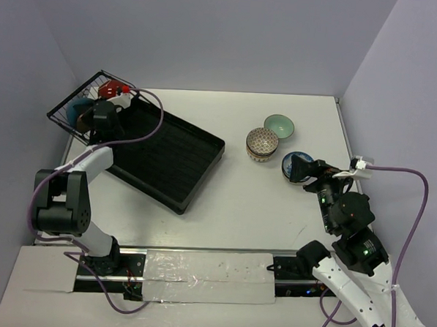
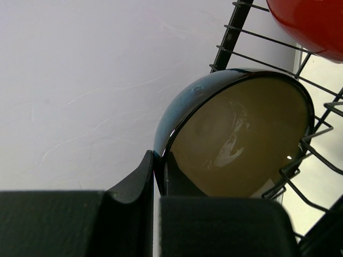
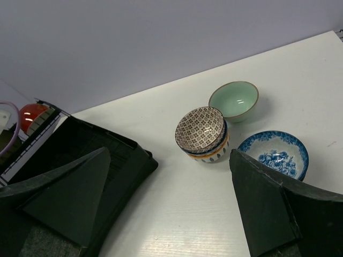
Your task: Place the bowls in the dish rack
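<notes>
My left gripper (image 1: 96,122) reaches into the wire basket (image 1: 71,104) at the far end of the black dish rack (image 1: 167,157). In the left wrist view it (image 2: 158,160) is shut on the rim of a teal bowl (image 2: 241,139) with a tan inside, tipped on edge against the wires. A red bowl (image 1: 114,88) sits in the basket beside it. My right gripper (image 1: 303,169) is open and empty, high above the table, clear of a blue-and-white bowl (image 1: 291,164). A lattice-patterned bowl (image 3: 200,127) tops a stack of bowls, and a mint green bowl (image 3: 233,100) stands behind it.
The rack's ribbed tray (image 3: 96,155) lies left of the right gripper (image 3: 169,187). The blue-and-white bowl (image 3: 273,154) is partly behind the right finger. Grey walls close in the table on three sides. A purple cable (image 1: 151,123) loops over the tray.
</notes>
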